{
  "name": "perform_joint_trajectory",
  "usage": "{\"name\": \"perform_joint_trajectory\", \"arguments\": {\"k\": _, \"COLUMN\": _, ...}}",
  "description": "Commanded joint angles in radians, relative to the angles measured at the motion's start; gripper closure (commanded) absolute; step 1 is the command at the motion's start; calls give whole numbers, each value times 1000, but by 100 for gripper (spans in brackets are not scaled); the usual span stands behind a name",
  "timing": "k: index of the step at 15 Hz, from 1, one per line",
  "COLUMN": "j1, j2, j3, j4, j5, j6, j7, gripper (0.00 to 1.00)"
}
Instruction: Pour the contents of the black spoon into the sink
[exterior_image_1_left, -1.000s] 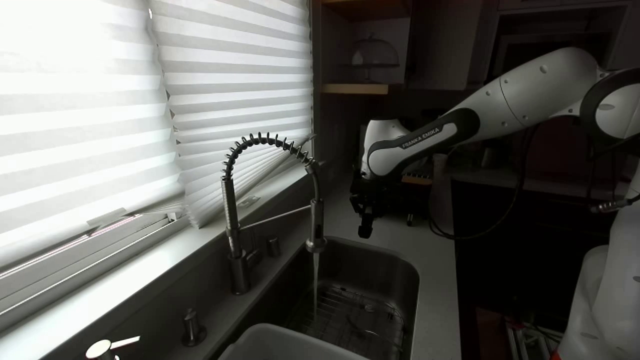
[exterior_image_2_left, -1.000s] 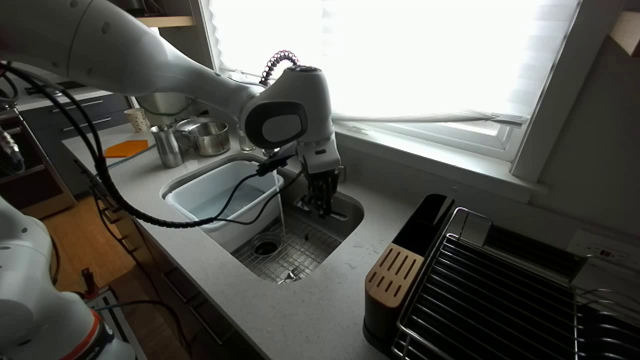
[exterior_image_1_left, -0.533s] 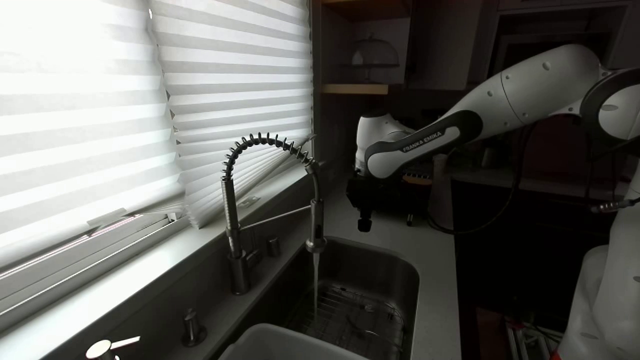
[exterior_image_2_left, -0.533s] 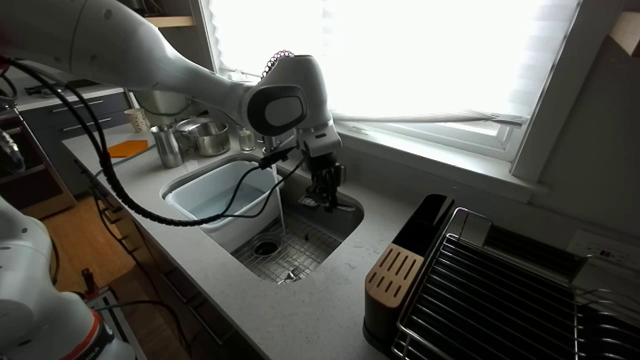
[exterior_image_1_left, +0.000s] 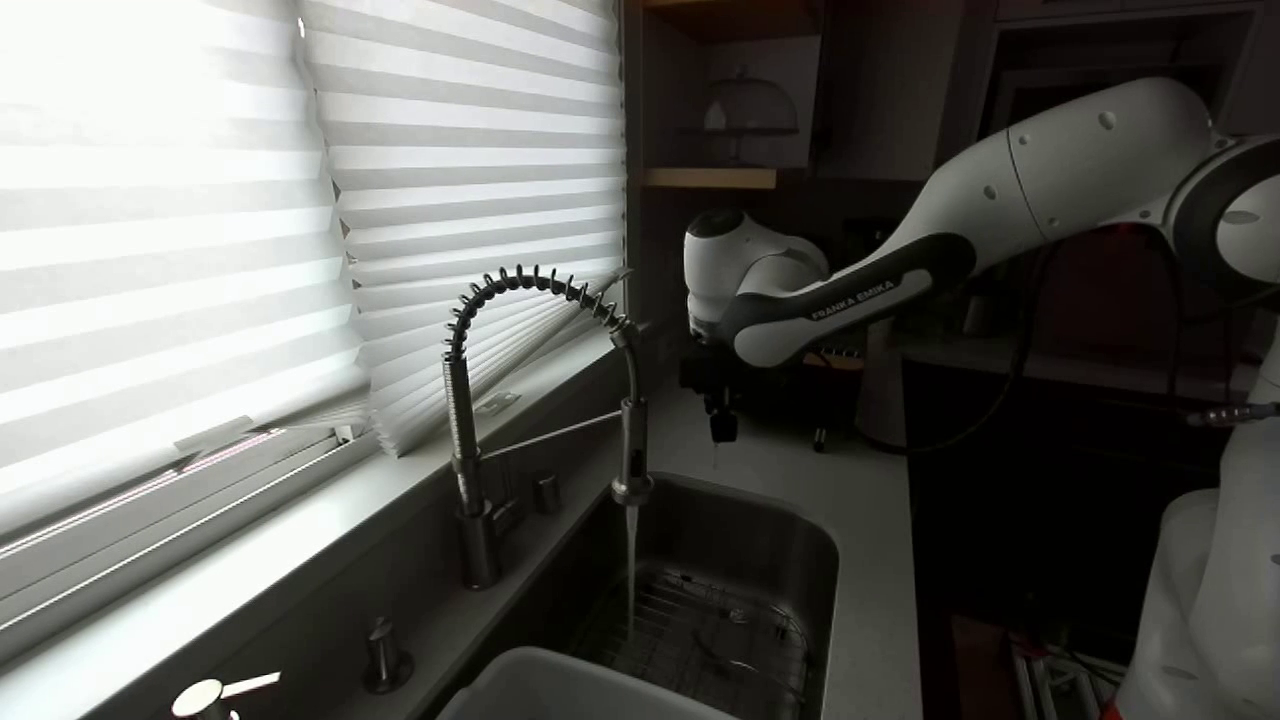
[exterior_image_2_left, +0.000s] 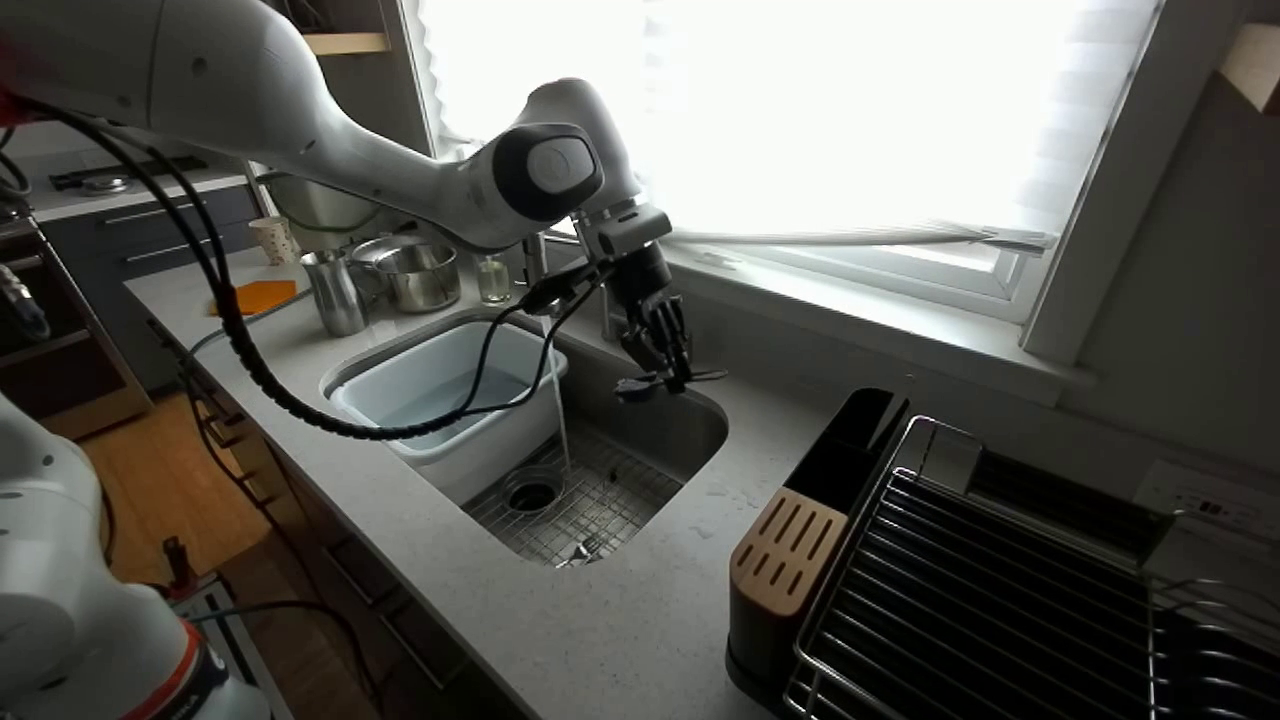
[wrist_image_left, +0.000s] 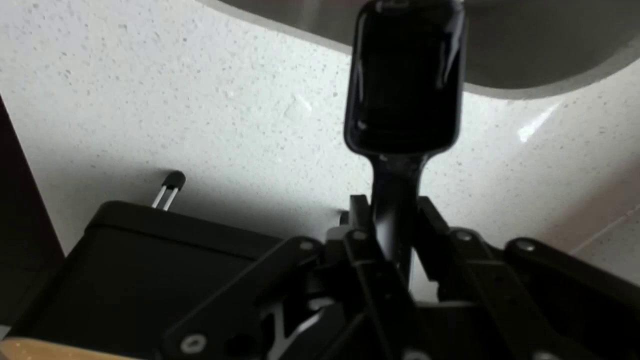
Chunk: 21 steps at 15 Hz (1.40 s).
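Note:
The black spoon (wrist_image_left: 406, 85) has a deep rectangular glossy bowl; I cannot tell whether it holds liquid. My gripper (wrist_image_left: 392, 215) is shut on the spoon's handle near the bowl. In an exterior view the gripper (exterior_image_2_left: 677, 380) holds the spoon (exterior_image_2_left: 637, 388) roughly level above the end of the sink (exterior_image_2_left: 655, 425), bowl to the left, handle to the right. The steel sink (exterior_image_1_left: 745, 520) also shows in an exterior view, with my gripper (exterior_image_1_left: 723, 425) above its far edge; the spoon cannot be made out there. In the wrist view the bowl overlaps the sink edge (wrist_image_left: 530, 90).
A coil-spring faucet (exterior_image_1_left: 634, 440) runs water into the sink. A pale plastic tub (exterior_image_2_left: 500, 450) with water stands in the sink. A wood-topped black holder (exterior_image_2_left: 790, 550) and a dish rack (exterior_image_2_left: 990, 560) stand on the counter. Pots and a cup stand beyond the sink.
My gripper has risen higher above the sink rim, and the wrist has tilted. The spoon stays in its fingers and has come up with it.

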Motion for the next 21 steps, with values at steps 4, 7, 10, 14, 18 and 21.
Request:
{"name": "perform_joint_trajectory", "arguments": {"k": 4, "j1": 31, "j2": -7, "j3": 27, "j4": 30, "j5": -199, "j6": -9, "j7": 85, "gripper": 94}}
{"name": "perform_joint_trajectory", "arguments": {"k": 7, "j1": 42, "j2": -4, "j3": 36, "j4": 40, "j5": -269, "j6": -7, "j7": 127, "gripper": 94}}
{"name": "perform_joint_trajectory", "arguments": {"k": 10, "j1": 52, "j2": -6, "j3": 47, "j4": 44, "j5": -316, "j6": -11, "j7": 170, "gripper": 94}}
{"name": "perform_joint_trajectory", "arguments": {"k": 14, "j1": 66, "j2": -6, "j3": 59, "j4": 57, "j5": -410, "j6": -28, "j7": 232, "gripper": 94}}
{"name": "perform_joint_trajectory", "arguments": {"k": 18, "j1": 77, "j2": -9, "j3": 71, "j4": 63, "j5": -520, "j6": -54, "j7": 275, "gripper": 94}}
{"name": "perform_joint_trajectory", "arguments": {"k": 21, "j1": 88, "j2": -10, "j3": 83, "j4": 67, "j5": -625, "j6": -92, "j7": 328, "gripper": 94}}
